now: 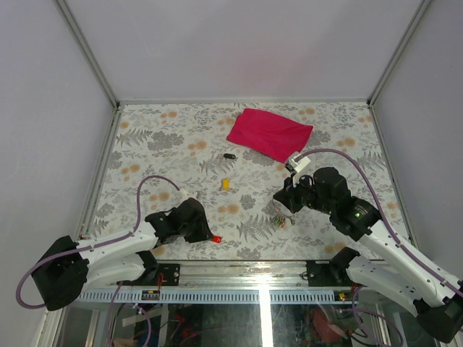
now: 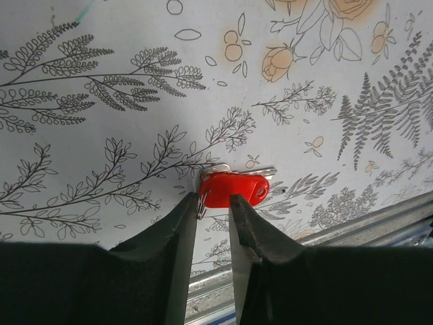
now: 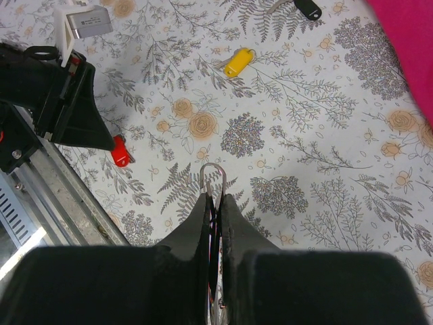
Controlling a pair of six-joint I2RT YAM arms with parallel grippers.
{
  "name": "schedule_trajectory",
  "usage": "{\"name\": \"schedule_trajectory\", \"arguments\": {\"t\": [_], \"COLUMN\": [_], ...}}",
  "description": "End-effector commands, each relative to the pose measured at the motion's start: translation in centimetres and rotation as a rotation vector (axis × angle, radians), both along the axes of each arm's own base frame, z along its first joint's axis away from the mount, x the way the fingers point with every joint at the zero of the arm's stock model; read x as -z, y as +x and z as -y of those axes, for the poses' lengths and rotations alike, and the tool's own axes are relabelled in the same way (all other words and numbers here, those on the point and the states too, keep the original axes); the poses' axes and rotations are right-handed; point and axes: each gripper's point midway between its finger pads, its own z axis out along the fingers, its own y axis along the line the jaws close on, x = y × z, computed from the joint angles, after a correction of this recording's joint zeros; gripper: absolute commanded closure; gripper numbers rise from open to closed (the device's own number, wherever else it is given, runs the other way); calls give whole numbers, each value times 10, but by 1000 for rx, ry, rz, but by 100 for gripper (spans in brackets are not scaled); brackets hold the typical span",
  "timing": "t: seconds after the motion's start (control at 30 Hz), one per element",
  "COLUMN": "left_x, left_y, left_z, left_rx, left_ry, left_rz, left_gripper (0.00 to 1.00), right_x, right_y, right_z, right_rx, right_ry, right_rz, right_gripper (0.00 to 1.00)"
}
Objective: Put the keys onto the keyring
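The red key lies flat on the floral table near the front edge, also seen in the top view. My left gripper is narrowly open, its tips at the key's near side and the key just beyond them. My right gripper is shut on the silver keyring, whose loop sticks out past the tips. Its coloured keys hang below the gripper. The yellow key lies loose at mid-table, also in the top view.
A magenta cloth lies at the back right. A small black key lies in front of it, also in the right wrist view. The metal front rail runs just in front of the red key.
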Motion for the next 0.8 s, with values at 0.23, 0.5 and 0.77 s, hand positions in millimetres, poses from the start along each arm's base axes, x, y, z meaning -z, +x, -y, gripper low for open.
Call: {"name": "schedule_trajectory", "arguments": {"t": [0.23,0.5,0.77], "left_x": [-6,-8,-6], "left_y": [6,6,2], "left_z": [5,3,1], "left_rx": [40,49,46], "left_ry": [2,14,15], "left_rz": [26,29,16], "left_gripper": [85,82,77], "right_x": [-39,-36,-36], "right_y": [6,5,6], "right_z": [-13,-14,-15], "right_rx": [-24,-27,-32], "right_ry": [94,91,93], "right_rz": [79,72,71], "right_gripper": [100,100,100]}}
